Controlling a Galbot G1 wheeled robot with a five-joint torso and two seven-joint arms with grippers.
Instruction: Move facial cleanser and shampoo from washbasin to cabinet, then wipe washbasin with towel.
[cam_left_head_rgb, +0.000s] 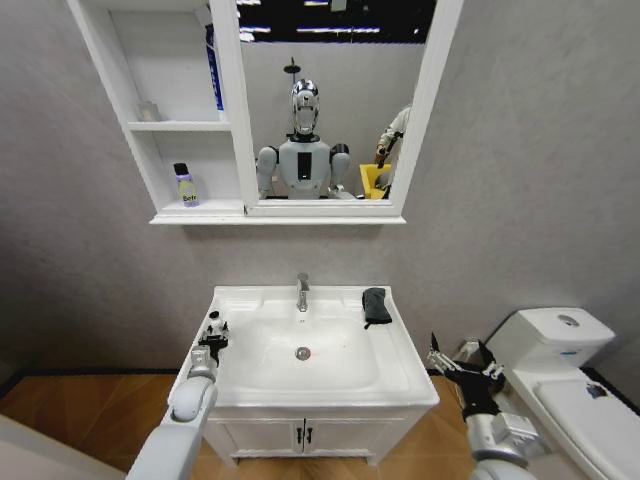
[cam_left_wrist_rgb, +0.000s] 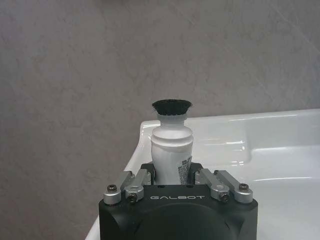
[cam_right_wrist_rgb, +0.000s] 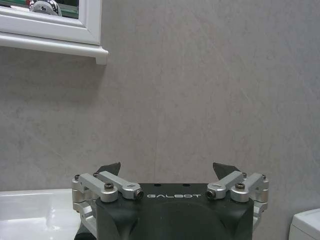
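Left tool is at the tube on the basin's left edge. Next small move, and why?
Probably lift straight up. The left tool looks shut on the white tube with a black cap, upright at the washbasin's left edge. One bottle already stands on the cabinet's lower shelf. The right tool is open beside the basin; the towel lies untouched.
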